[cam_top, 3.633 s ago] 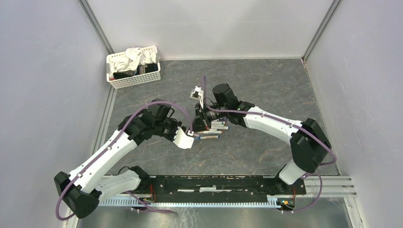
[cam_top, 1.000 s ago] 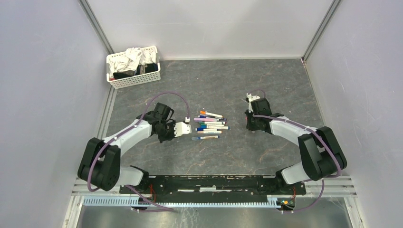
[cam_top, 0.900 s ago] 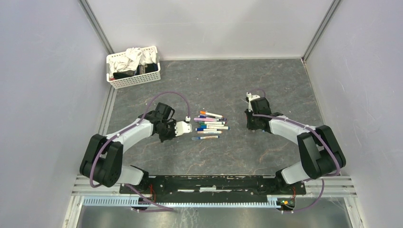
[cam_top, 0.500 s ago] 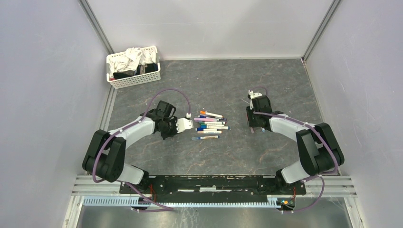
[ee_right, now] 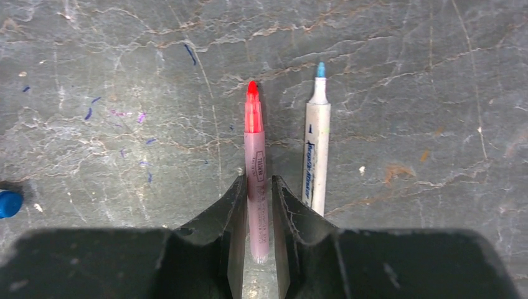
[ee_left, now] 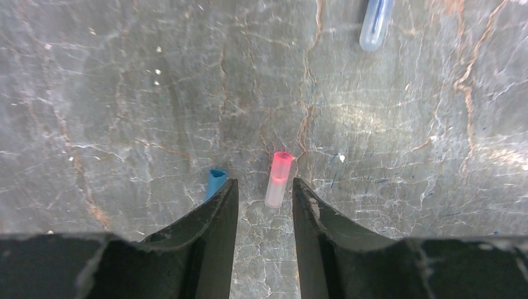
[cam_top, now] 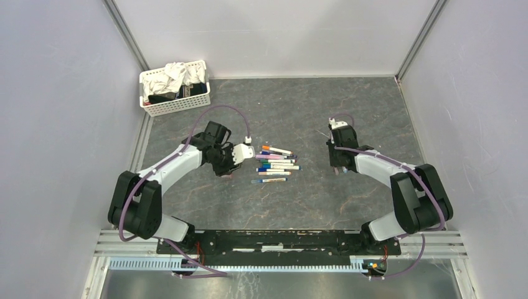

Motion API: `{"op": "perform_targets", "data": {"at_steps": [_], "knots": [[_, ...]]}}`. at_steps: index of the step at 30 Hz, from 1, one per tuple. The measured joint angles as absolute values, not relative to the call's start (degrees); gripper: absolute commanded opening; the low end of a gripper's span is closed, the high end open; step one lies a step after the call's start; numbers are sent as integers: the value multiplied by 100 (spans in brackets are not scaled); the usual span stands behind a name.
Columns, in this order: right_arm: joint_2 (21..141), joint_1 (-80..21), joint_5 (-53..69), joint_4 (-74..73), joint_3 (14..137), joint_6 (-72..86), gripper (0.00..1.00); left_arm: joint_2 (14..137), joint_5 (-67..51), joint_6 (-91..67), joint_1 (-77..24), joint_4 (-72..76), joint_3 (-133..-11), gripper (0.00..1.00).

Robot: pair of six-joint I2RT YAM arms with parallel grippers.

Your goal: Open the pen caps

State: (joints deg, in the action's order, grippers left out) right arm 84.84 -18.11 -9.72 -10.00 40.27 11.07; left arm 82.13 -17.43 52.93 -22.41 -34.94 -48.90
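Note:
A pink pen cap [ee_left: 278, 179] lies on the table just beyond my left gripper [ee_left: 264, 182], whose jaws stand open and empty. A blue pen cap [ee_left: 215, 182] peeks out beside its left finger. My right gripper [ee_right: 256, 180] straddles an uncapped pink pen [ee_right: 254, 146] with a red tip that lies flat on the table; thin gaps show on both sides, so it is open. An uncapped white pen [ee_right: 315, 143] lies beside it, and the blue end of another pen shows at the left edge. In the top view the left gripper [cam_top: 226, 169] and right gripper [cam_top: 338, 166] flank a row of capped pens [cam_top: 277, 165].
A white basket [cam_top: 176, 104] stuffed with cloths stands at the back left corner. The end of one pen from the row [ee_left: 376, 25] shows at the top of the left wrist view. Walls close the table on the left, back and right.
My left gripper has opened, turned and shifted slightly toward the back; the pink cap now lies free. My right gripper has moved well to the right and its jaws have loosened around the pink pen.

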Motion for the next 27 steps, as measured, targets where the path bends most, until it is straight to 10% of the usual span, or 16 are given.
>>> {"op": "perform_targets", "data": {"at_steps": [15,27], "knots": [[8095,-1734,-1288,-1247,3968,1083,46,7824,-2008,4748,-2220,-4556,-6532,93],[8674,-2510,43,-1190,5487,572,56,7358,-1789,4202,-2040,-4777,-7251,100]]}}
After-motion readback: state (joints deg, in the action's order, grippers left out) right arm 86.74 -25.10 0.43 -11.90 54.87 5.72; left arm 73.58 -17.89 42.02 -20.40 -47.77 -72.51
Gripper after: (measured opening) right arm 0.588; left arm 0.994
